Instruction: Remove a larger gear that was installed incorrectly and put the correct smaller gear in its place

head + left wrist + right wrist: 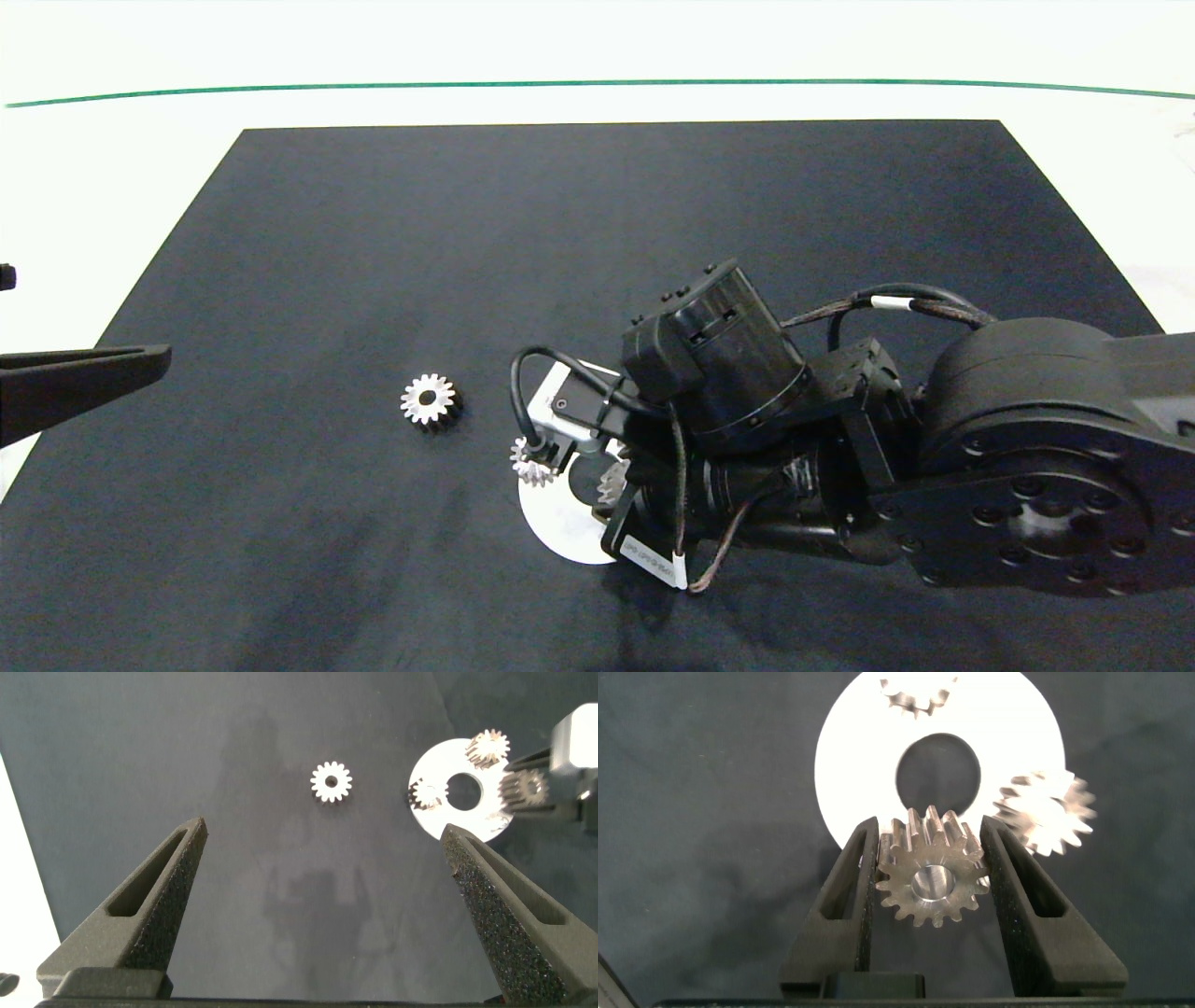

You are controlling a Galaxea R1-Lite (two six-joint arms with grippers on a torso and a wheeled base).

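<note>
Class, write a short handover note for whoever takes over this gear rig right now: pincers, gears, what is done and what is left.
Right pincer: shut on the smaller gear at the edge of the white disc. I cannot tell if the gear is off its seat.
Left pincer: open and empty, at the left edge of the black mat.
Larger gear: loose on the mat, left of the disc.
Two other gears sit on the disc.
Done: larger gear removed, smaller gear gripped.
Left: fit the smaller gear.

Black right arm [1027, 448], round screwed joint, braided cables, white labels.
</note>
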